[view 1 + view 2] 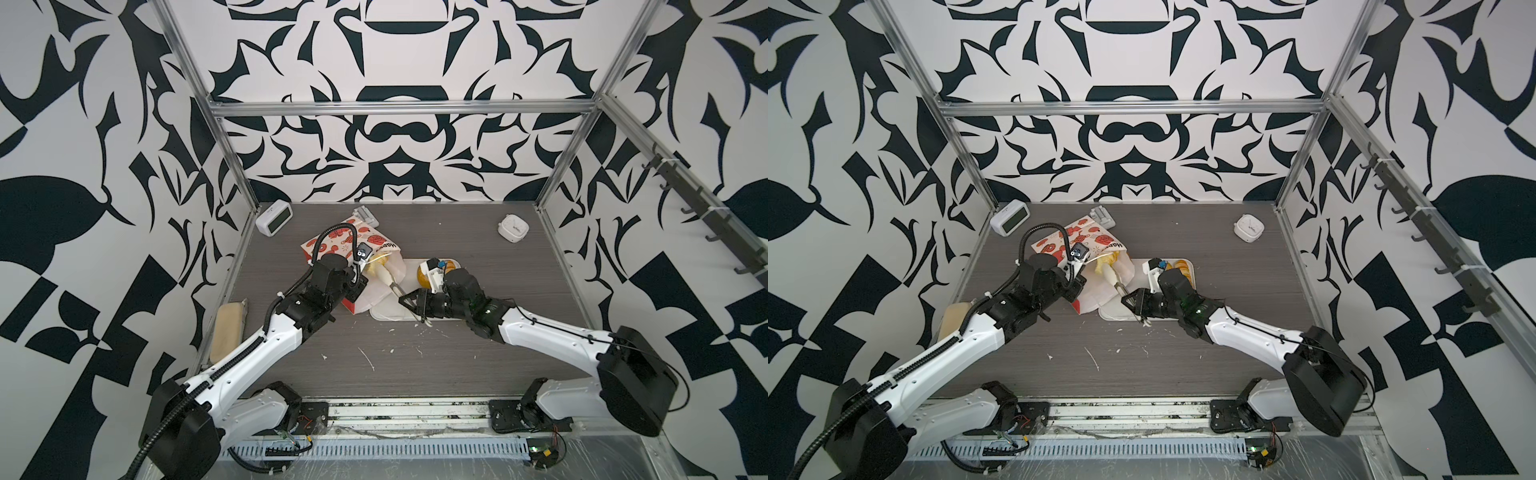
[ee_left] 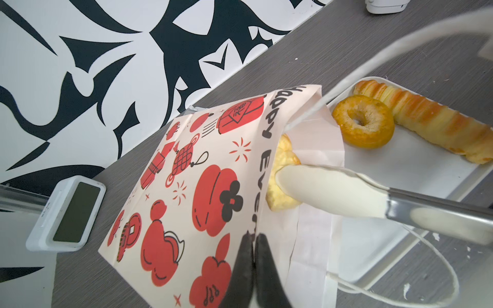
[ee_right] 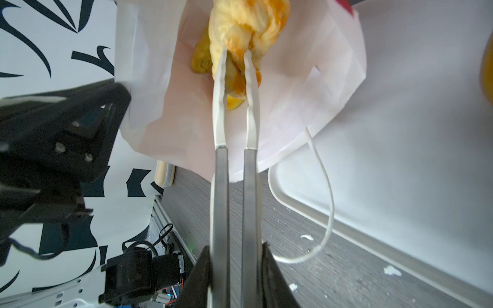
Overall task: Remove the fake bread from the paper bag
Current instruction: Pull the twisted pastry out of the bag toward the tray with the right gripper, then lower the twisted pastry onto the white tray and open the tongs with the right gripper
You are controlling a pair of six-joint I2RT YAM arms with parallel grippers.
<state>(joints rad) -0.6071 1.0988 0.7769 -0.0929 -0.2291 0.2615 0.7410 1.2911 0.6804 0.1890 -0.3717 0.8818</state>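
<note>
At the mouth of the paper bag [image 2: 202, 160], right gripper [image 3: 236, 256] squeezes tongs [image 3: 221, 200], tips clamped on fake bread [image 3: 245, 21] half inside, left of the tray [image 2: 400, 165]; left gripper [image 2: 253, 240] pinches the bag's upper edge. Shallow bite on glossy bread may slip

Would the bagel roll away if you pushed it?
Probably not: the bagel lies flat on the tray, so it would likely slide. Its smooth orange side may be slippery. The tray's raised rim would probably stop it.
</note>
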